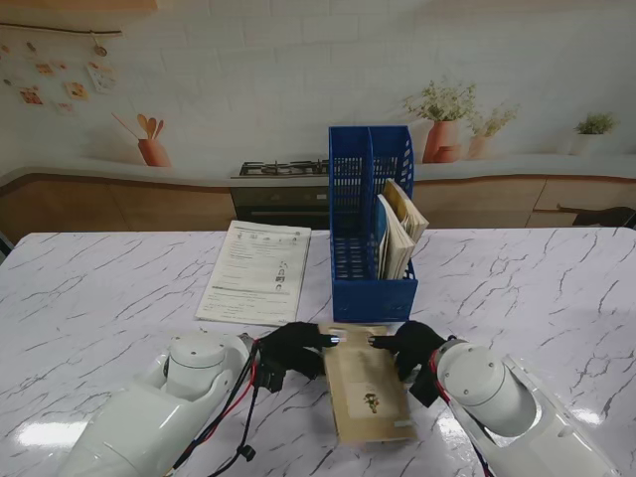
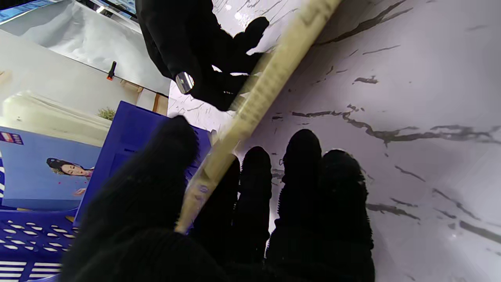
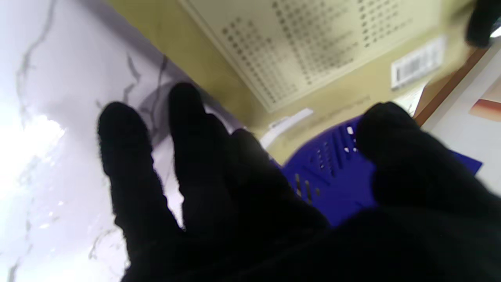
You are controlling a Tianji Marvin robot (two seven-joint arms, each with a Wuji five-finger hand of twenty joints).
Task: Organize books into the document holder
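Tan book lengthwise toward holder

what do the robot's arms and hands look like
Both arms are glossy white rounded shells with a domed joint cap near each wrist. Left hand and right hand wear black knit gloves. Red and black cables run along the left arm.
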